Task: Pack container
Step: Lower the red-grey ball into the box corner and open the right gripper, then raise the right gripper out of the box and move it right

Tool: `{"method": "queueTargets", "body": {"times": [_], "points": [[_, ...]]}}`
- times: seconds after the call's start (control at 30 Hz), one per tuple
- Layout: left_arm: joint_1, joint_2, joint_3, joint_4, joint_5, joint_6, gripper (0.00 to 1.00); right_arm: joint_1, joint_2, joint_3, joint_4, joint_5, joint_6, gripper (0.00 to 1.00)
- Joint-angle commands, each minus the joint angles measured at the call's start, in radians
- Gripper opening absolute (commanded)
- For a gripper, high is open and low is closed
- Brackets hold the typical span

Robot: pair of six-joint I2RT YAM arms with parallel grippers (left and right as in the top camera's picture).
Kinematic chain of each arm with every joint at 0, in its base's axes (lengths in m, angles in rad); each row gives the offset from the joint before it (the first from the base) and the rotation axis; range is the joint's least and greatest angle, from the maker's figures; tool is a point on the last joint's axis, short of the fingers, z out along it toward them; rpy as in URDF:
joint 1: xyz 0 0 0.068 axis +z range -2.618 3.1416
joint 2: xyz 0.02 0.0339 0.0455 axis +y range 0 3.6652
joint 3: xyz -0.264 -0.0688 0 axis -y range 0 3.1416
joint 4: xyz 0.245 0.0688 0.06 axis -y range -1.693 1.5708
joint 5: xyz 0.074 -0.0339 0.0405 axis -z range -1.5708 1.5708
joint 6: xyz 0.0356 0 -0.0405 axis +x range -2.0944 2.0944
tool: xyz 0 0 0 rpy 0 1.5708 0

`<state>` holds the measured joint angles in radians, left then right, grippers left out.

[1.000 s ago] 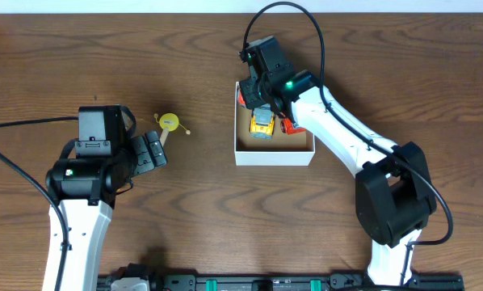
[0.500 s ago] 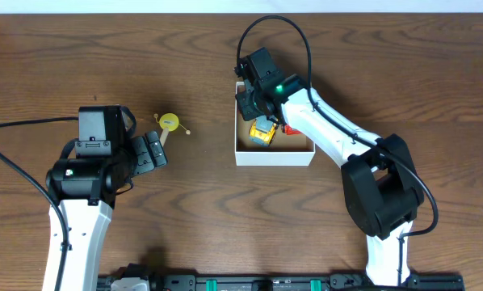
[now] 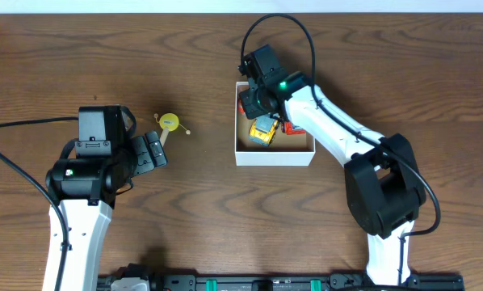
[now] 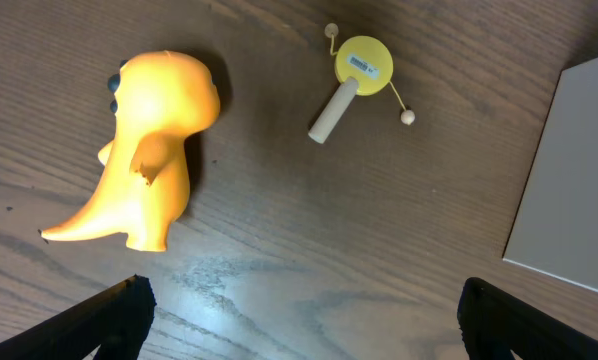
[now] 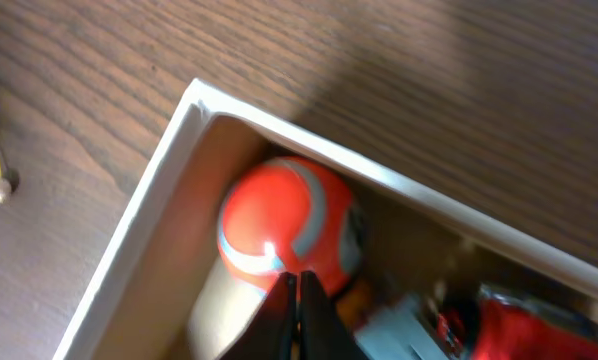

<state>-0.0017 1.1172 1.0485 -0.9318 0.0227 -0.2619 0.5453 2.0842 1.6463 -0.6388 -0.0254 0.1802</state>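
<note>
The container is a small square cardboard box, white outside with thin white rims and brown inside. It stands upright and open-topped on the wooden surface. It lies directly beneath the right hand, whose tips hang inside one back corner, and well apart from the left hand. Toys lie inside, with an orange-red ball tucked into that corner.

An orange toy dinosaur is seen in profile at the left of the left wrist view, head up, tail pointing lower left, on the brown wooden table. Near it, at upper centre, lies a yellow pellet drum with a pale handle.
</note>
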Motion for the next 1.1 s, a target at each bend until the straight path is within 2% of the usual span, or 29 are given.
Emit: {"method": "queueTargets", "body": {"times": [0.0, 0.03, 0.13, 0.17, 0.23, 0.4, 0.57, 0.77, 1.07], "points": [[0.002, 0.000, 0.020, -0.003, -0.005, 0.008, 0.98, -0.011, -0.114, 0.083, -0.052, 0.059, 0.001, 0.19], [0.002, 0.000, 0.020, -0.004, -0.005, 0.027, 0.98, -0.019, -0.137, 0.100, -0.082, 0.092, 0.018, 0.27], [0.002, -0.001, 0.020, -0.008, -0.005, 0.098, 0.98, -0.066, -0.209, 0.140, -0.167, 0.140, 0.070, 0.61], [0.002, -0.001, 0.021, -0.011, -0.005, 0.117, 0.98, -0.097, -0.241, 0.148, -0.205, 0.141, 0.097, 0.78], [0.002, -0.001, 0.031, -0.025, -0.005, 0.140, 0.98, -0.164, -0.302, 0.151, -0.273, 0.140, 0.144, 0.97], [0.002, 0.003, 0.092, -0.032, 0.083, 0.218, 0.98, -0.334, -0.389, 0.151, -0.463, 0.101, 0.232, 0.99], [0.002, 0.077, 0.194, -0.032, 0.083, 0.266, 0.98, -0.444, -0.384, 0.115, -0.608, 0.061, 0.306, 0.99], [-0.021, 0.280, 0.272, 0.005, 0.083, 0.319, 0.98, -0.469, -0.383, -0.016, -0.584, 0.035, 0.312, 0.99], [-0.031, 0.573, 0.274, 0.112, 0.082, 0.330, 0.98, -0.465, -0.383, -0.149, -0.558, 0.035, 0.283, 0.99]]}}
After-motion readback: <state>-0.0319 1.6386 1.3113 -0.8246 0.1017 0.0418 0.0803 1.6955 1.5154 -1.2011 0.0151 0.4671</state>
